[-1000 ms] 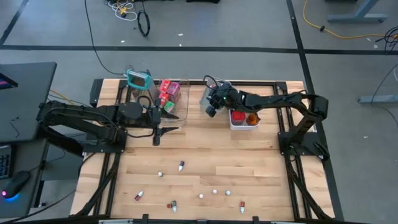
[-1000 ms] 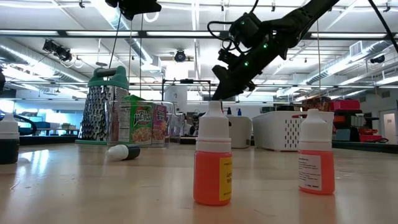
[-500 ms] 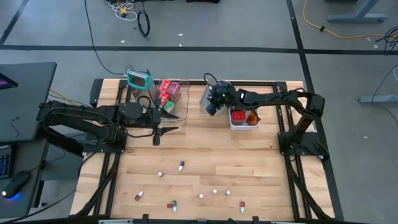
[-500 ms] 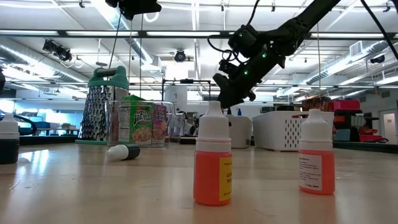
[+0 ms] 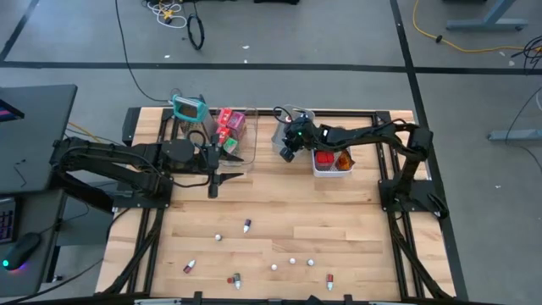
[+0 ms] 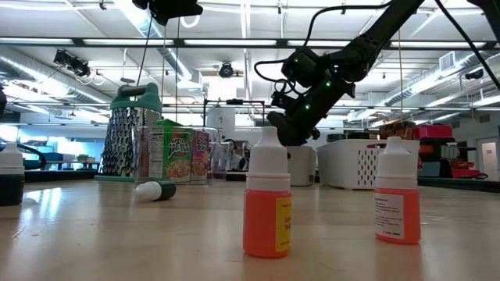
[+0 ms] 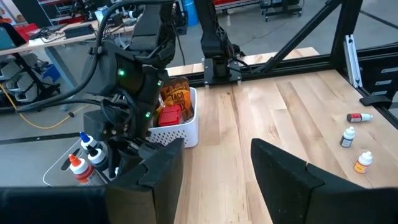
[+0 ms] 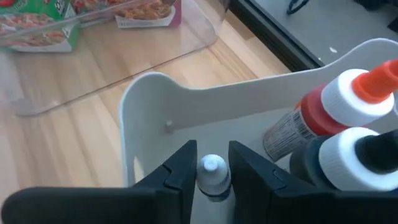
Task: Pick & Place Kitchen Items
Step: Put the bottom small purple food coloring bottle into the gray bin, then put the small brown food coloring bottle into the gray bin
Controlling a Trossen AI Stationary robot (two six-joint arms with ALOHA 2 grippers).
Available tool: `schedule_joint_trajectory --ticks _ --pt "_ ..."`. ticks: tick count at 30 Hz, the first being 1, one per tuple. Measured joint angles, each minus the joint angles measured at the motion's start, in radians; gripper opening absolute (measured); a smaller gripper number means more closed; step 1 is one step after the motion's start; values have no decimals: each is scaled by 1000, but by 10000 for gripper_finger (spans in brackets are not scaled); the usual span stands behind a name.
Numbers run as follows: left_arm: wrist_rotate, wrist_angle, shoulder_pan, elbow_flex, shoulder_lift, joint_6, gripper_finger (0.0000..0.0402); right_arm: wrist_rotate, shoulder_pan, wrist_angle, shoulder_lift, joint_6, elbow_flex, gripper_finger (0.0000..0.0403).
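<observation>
The wooden tabletop [image 5: 339,212] carries a grey bin [image 8: 205,118] at its far side. Over that bin the right claw [image 8: 213,168] pinches a small white-capped bottle [image 8: 213,171], seemingly upright, cap toward the wrist. The left claw [image 7: 214,165] hovers empty, jaws parted. Roughly eight tiny bottles [image 5: 246,225] lie scattered near the front.

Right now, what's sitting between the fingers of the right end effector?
In the right wrist view, a small white-capped bottle sits between the right end effector fingers, just above the grey bin, beside two larger bottles standing inside.
</observation>
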Motion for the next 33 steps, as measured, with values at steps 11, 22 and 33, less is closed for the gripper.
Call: schedule_joint_trajectory --ticks 11,22,33 --pt "0 0 0 0 0 0 194 0 9 92 -5 -74 0 150" --pt "0 0 0 0 0 0 194 -100 132 165 -80 -252 0 142" --pt "118 -92 0 0 0 -55 194 -160 309 176 -86 -315 0 165"
